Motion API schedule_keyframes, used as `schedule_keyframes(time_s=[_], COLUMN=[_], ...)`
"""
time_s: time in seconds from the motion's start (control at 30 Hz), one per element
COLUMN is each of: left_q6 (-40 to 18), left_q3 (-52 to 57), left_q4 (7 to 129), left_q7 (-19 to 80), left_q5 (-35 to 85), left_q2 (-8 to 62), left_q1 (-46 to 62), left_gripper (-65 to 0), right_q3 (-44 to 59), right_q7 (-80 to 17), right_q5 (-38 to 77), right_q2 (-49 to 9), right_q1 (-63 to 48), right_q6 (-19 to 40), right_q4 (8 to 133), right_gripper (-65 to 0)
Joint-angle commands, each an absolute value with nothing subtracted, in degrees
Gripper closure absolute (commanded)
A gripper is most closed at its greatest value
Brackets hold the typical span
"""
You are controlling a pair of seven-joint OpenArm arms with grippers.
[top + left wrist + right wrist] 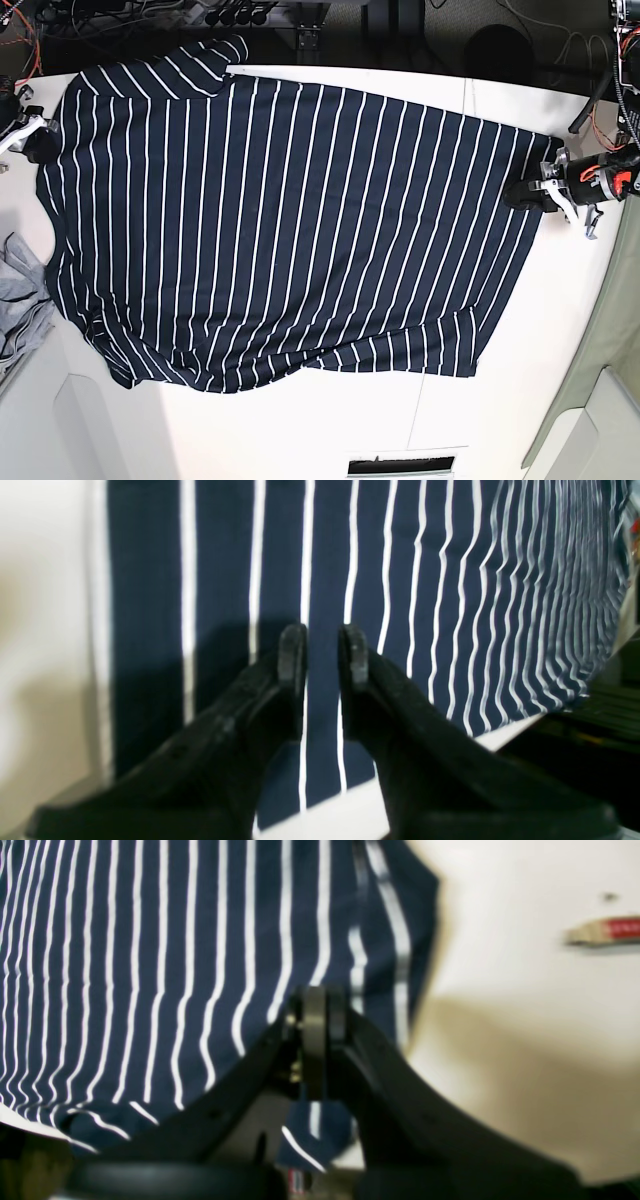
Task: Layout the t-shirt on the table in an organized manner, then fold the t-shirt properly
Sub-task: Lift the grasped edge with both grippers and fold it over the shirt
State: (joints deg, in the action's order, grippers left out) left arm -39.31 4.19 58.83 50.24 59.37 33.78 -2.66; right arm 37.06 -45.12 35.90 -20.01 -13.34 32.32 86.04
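Black fingers (pixel 292 652) of the left gripper (pixel 322 655) fill the foreground of the left wrist view, standing narrowly apart over the t-shirt (pixel 400 605); whether cloth is pinched between them cannot be told.

From the right wrist, the right gripper (pixel 316 1040) is seen pressed fully together at the garment's edge, apparently on a fold of striped fabric. A small red and tan label (pixel 605 931) lies on the table (pixel 525 990); its writing cannot be read.

From the base view, the shirt is seen spread nearly flat across the white tabletop, with both grippers at opposite ends and a grey garment (pixel 20 300) just beside it. The laying-out step is judged to be in hand; next, the rumpled lower edge would need to be pulled taut before folding.
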Motion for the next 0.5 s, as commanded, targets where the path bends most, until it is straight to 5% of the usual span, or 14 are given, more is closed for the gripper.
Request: schedule_keyframes(time_s=[0.0,0.47], left_q6=[-40.0,-40.0], left_q3=[4.62,4.62], left_q4=[59.66,59.07], left_q7=[48.53,39.09], left_q5=[58.72,43.77], left_q2=[34.17,29.06], left_q1=[-3.66,-2.57], left_gripper=[-12.1,-12.0], right_q3=[36.32,20.25], right_q7=[-43.64,-34.57], right_q5=[35.03,21.43], right_q2=[-21.12,-21.12], right_q1=[-12.78,5.54], right_q6=[32.75,32.29], right_q4=[85.25,59.66], right_gripper=[0.0,0.0])
